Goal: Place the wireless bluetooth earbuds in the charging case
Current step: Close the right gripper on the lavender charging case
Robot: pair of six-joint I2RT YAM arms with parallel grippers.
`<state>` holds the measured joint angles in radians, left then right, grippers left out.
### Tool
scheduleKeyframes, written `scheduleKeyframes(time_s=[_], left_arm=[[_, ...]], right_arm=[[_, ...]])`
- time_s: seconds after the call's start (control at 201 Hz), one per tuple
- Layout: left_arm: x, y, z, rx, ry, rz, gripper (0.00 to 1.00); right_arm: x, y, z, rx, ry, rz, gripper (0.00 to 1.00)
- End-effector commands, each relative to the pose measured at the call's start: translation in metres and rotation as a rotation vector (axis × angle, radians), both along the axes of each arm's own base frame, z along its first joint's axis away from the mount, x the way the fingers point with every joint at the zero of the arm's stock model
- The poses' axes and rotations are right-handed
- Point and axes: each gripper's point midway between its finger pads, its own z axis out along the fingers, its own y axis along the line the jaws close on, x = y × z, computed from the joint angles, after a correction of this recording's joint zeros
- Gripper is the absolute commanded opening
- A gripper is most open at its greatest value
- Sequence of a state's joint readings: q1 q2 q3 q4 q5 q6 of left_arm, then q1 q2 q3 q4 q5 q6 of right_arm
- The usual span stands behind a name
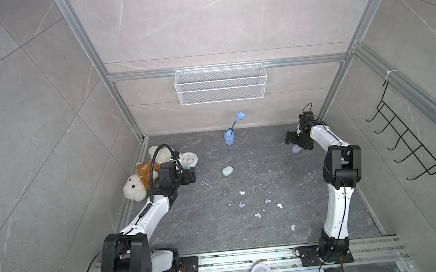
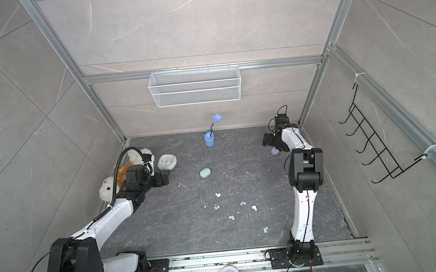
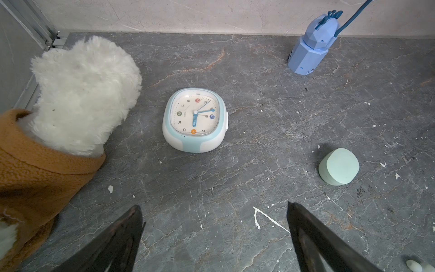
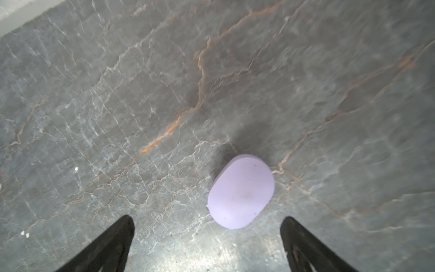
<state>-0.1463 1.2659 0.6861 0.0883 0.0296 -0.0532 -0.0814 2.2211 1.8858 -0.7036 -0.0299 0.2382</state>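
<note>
Soft, even light; both top views sharp; right wrist view smeared, glare patch on table (image 4: 219, 254); shadows faint

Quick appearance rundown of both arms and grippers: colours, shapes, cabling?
Both arms match: left arm and right arm have white curved link shells with black boxy joint housings. The left gripper and right gripper have black tapered fingers. A black corrugated hose loops over the left wrist.

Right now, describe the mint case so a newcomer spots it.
Find the blue flower pot by the back wall. Just in front of it lies the mint case, a closed oval. The lavender case is right of it; mint earbuds are far smaller.
</note>
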Motion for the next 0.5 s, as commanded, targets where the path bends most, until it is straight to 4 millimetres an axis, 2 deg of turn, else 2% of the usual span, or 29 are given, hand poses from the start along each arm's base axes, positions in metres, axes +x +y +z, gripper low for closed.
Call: scheduleKeyframes(time_s=[0.0,0.149,0.259,0.289,0.299,0.358,0.368,0.493], left_arm=[[0.001,-0.003,0.015,-0.015,-0.035,-0.006,0.97],[-0.001,-0.002,0.014,-0.011,-0.031,-0.007,0.97],[-0.001,-0.001,0.013,-0.007,-0.031,-0.004,0.97],[-0.001,-0.001,0.013,-0.007,-0.030,-0.004,0.97],[-0.001,-0.001,0.014,-0.007,-0.032,-0.004,0.97],[-0.001,-0.001,0.013,-0.006,-0.031,-0.003,0.97],[-0.001,-0.001,0.013,-0.005,-0.030,-0.002,0.97],[-0.001,0.000,0.013,-0.006,-0.029,0.002,0.97]], right_arm=[[0.015,-0.007,-0.002,-0.053,-0.004,0.025,1.00],[0.036,-0.011,-0.009,-0.038,0.006,0.051,1.00],[0.043,-0.006,-0.018,-0.015,0.055,0.099,1.00],[0.047,-0.006,-0.013,-0.012,0.049,0.110,1.00],[0.047,-0.005,-0.022,-0.008,0.068,0.117,1.00],[0.046,-0.002,-0.028,0.006,0.096,0.141,1.00],[0.050,-0.002,-0.022,0.003,0.080,0.143,1.00],[0.043,-0.004,-0.019,0.009,0.105,0.146,1.00]])
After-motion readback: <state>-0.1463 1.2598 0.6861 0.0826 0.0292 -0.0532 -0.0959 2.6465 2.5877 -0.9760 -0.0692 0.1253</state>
